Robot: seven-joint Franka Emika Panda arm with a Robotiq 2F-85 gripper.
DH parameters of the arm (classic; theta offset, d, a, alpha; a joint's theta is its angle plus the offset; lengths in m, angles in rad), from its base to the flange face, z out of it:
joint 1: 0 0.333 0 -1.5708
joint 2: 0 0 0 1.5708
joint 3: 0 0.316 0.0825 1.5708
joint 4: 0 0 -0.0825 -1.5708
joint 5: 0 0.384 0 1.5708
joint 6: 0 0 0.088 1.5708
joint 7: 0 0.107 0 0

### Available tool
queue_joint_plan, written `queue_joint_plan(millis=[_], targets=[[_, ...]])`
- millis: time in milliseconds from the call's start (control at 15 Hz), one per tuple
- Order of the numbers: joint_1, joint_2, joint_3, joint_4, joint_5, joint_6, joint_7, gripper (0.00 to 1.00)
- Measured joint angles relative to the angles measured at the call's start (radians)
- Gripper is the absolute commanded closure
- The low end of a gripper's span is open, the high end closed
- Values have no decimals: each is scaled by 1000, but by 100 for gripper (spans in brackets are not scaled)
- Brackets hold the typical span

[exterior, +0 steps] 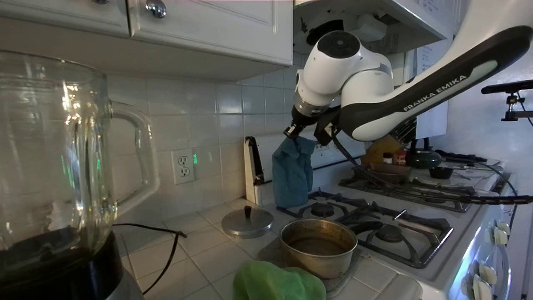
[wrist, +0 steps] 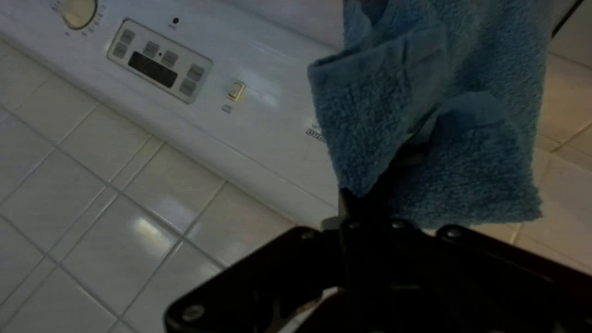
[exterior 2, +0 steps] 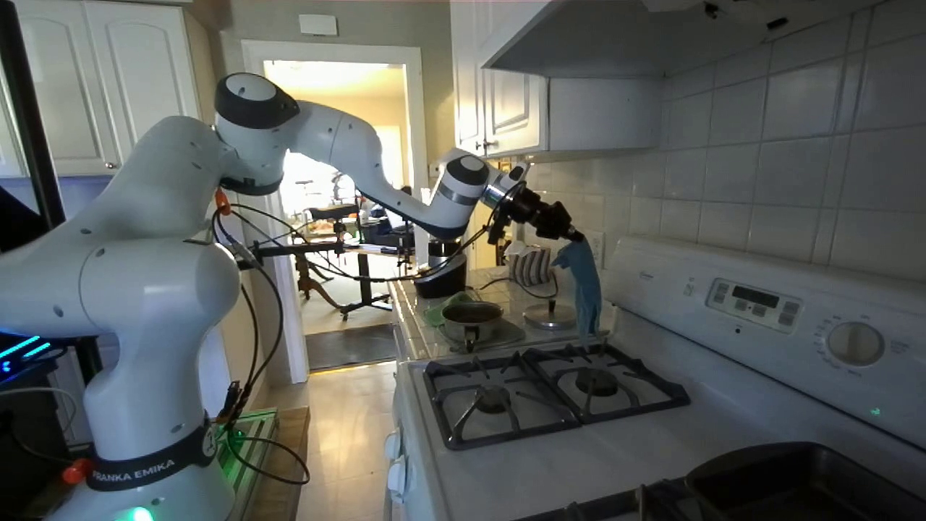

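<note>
- Clearly, we see the gripper pinching the top of a blue cloth.
- In both exterior views, the blue cloth hangs at six o'clock from the gripper, near the stove's back panel; we cannot tell whether it touches the burner grate.
- In an exterior view, we find a lid toward seven o'clock from the cloth, a pot toward five.
</note>
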Motion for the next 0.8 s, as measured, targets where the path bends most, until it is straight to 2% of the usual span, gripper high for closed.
queue_joint_plan(millis=[400, 800], targets=[[-44, -82, 47, -42, 80, 0, 15, 99], [-73, -141, 71, -95, 123, 1, 113, 99]])
